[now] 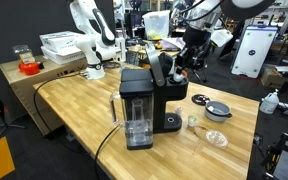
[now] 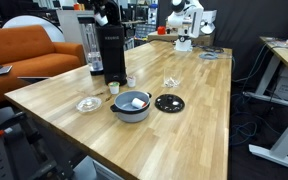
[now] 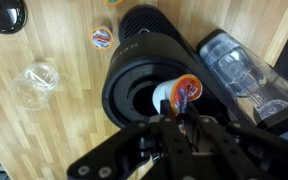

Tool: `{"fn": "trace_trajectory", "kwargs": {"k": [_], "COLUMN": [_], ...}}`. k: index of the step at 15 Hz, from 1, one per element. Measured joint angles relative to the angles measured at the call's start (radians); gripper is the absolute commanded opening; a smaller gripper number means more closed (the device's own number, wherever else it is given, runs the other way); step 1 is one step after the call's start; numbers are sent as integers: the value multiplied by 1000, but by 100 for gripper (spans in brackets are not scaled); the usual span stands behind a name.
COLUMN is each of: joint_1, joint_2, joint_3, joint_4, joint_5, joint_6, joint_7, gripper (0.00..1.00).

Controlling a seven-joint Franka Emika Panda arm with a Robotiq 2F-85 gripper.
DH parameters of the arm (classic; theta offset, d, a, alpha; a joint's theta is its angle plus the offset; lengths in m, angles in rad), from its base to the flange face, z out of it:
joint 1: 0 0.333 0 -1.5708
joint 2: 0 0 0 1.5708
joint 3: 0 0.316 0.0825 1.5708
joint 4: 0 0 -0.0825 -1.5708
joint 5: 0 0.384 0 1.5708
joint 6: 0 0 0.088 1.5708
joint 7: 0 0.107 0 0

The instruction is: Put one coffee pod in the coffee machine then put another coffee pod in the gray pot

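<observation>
Hovering over the coffee machine's (image 3: 134, 60) round top opening, the hand (image 3: 181, 114) is clenched on a coffee pod (image 3: 184, 90). A second pod (image 3: 101, 37) lies on the counter (image 3: 64, 125), near a clear cup (image 3: 36, 82). In an exterior view the gray pot (image 2: 132, 104) stands open, its black lid (image 2: 169, 102) just right.

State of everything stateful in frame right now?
coffee machine: pod chamber open
held coffee pod: gripped, over the chamber
end effector: shut on held coffee pod
gray pot: uncovered
pot lid: off, flat on the table beside gray pot
spare coffee pod: loose on the table
</observation>
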Motion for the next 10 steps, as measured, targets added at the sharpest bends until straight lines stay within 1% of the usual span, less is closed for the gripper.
{"fn": "trace_trajectory", "kwargs": {"k": [6, 10], "joint_1": [0, 10], "joint_2": [5, 6], "joint_3": [-5, -5], "joint_4": [1, 24], "joint_5": [8, 8], "joint_6": [0, 0], "joint_7": [-20, -35], "gripper": [4, 4]}}
